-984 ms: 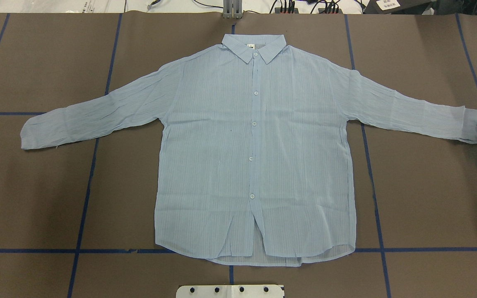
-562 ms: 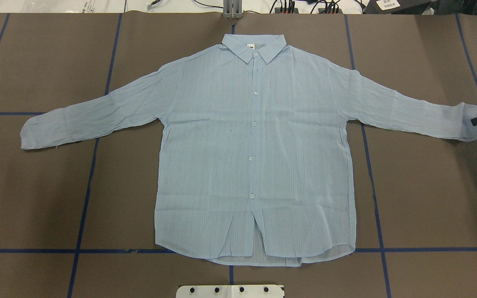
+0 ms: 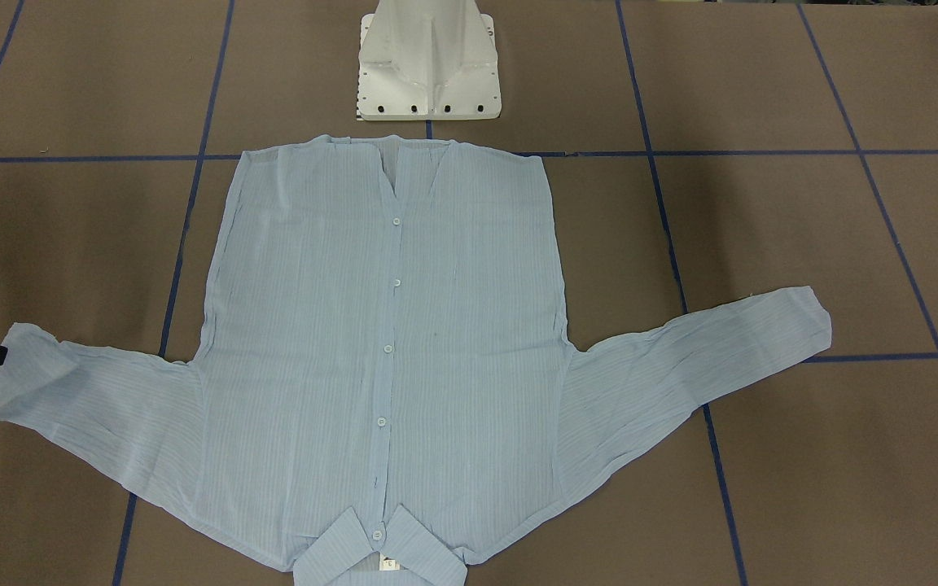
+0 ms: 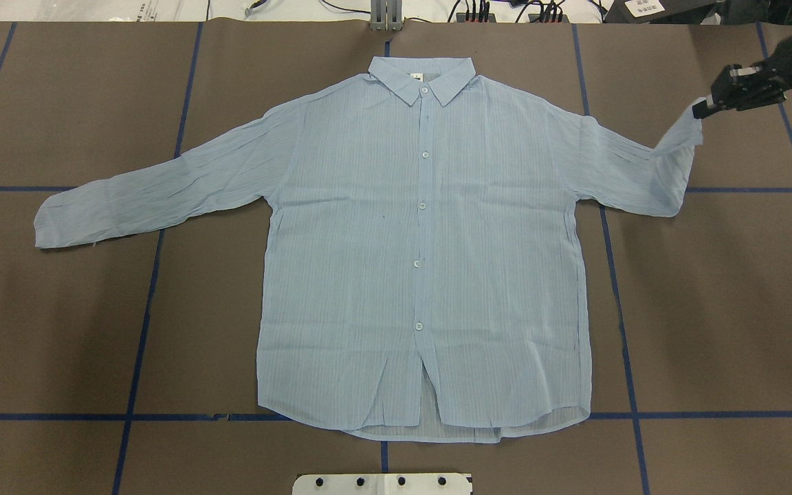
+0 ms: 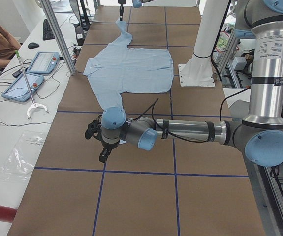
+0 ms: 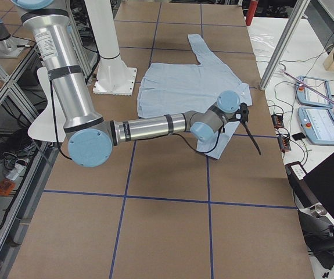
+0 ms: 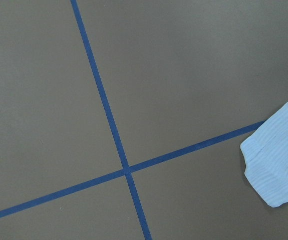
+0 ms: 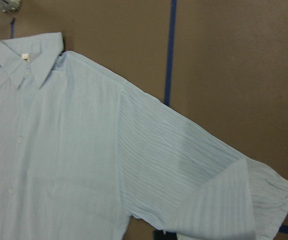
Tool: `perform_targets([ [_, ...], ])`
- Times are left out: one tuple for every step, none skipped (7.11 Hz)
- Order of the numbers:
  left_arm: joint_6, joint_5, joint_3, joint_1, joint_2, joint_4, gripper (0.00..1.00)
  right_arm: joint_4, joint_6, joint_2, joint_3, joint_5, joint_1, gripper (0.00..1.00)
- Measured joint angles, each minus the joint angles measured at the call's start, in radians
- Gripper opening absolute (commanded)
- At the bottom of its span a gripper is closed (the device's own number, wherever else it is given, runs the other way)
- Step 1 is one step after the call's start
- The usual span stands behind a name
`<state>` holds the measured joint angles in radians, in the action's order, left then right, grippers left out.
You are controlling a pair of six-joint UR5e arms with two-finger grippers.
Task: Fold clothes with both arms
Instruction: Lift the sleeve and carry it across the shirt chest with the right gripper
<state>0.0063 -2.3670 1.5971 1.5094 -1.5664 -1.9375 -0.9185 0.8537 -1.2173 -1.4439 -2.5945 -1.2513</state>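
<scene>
One pale blue shirt (image 4: 423, 261) flat on the table (image 4: 59, 330), collar at 12 o'clock, 3 o'clock sleeve's cuff pinched in the right arm (image 4: 791, 65) jaws, seemingly raised; left arm (image 5: 180, 132) jaws, empty, but open or shut, can't tell tbh.

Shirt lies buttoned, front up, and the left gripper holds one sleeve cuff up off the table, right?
No, it is the right gripper that holds the cuff up, as the overhead view shows; the shirt does lie buttoned, front up.

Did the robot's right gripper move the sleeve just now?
Yes. The right gripper lifted the sleeve across the blue tape line, away from the robot and inward toward the collar.
</scene>
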Motion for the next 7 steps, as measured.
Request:
perform_targets([
  [0.0,0.0,0.0,0.0,0.001,0.0,1.0,-0.001,0.103,0.069,-0.02,0.004,0.048,0.0],
  [0.0,0.0,-0.003,0.0,0.001,0.0,1.0,-0.005,0.171,0.14,-0.027,0.022,0.095,0.0],
  [0.0,0.0,-0.009,0.0,0.002,0.0,1.0,-0.008,0.223,0.209,-0.028,0.072,0.147,0.0],
  [0.001,0.0,-0.014,0.0,0.002,-0.001,1.0,-0.008,0.264,0.271,-0.021,0.15,0.203,0.0],
  [0.001,0.0,-0.018,0.0,0.002,-0.001,1.0,-0.008,0.296,0.338,0.009,0.226,0.255,0.0],
  [0.001,0.0,-0.02,0.0,0.002,-0.001,1.0,-0.008,0.324,0.403,0.055,0.288,0.296,0.0],
  [0.001,0.0,-0.022,0.0,0.002,-0.001,1.0,-0.008,0.338,0.446,0.089,0.338,0.328,0.0],
])
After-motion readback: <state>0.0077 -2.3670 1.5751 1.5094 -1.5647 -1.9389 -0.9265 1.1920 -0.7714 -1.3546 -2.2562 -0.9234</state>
